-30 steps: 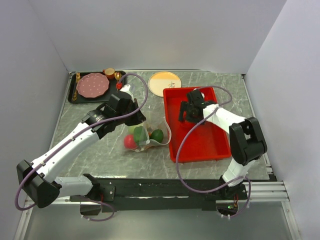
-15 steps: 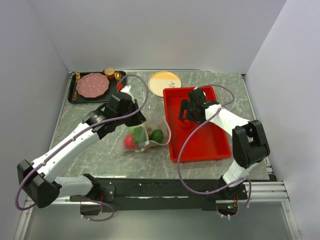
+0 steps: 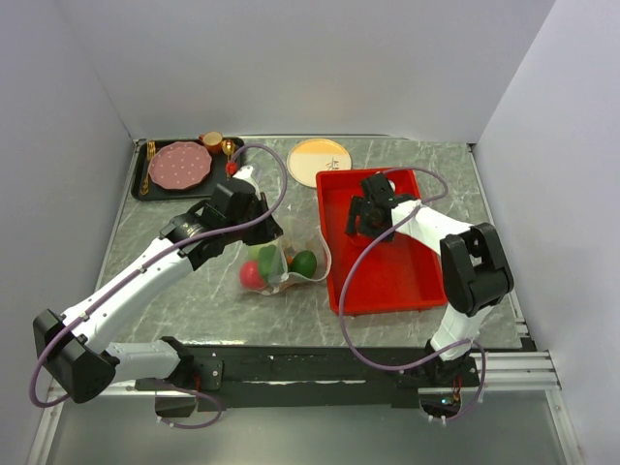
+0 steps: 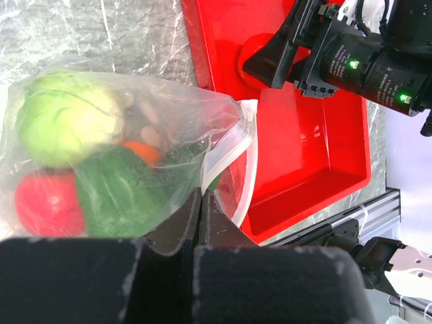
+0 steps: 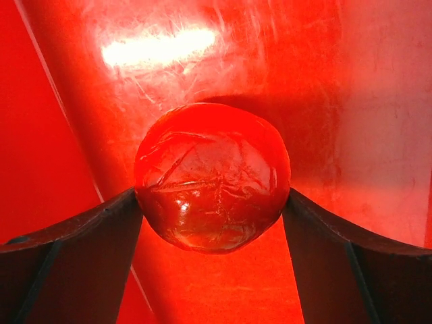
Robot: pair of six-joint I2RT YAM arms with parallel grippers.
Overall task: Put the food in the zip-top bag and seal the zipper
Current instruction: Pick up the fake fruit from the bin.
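Grey marbled bench [image 3: 291, 315] is seen beneath both arms. A clear bag [image 4: 169, 101] is pinched at its zipper [image 4: 226, 152] between the closed left fingers [image 4: 177, 233], with green, red and orange food [image 4: 118, 192] lying inside just beyond them. Farther off, a red ball [image 5: 212, 177] is clasped between the right fingers [image 5: 67, 250] in the red tray [image 4: 324, 148].

1 zip-top bag [image 4: 169, 101], 1 red tray [image 3: 407, 276]

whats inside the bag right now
Through the bag show a light green ball, a red ball, a dark green ball and an orange piece, mostly covered. Anything behind or under them is hidden.
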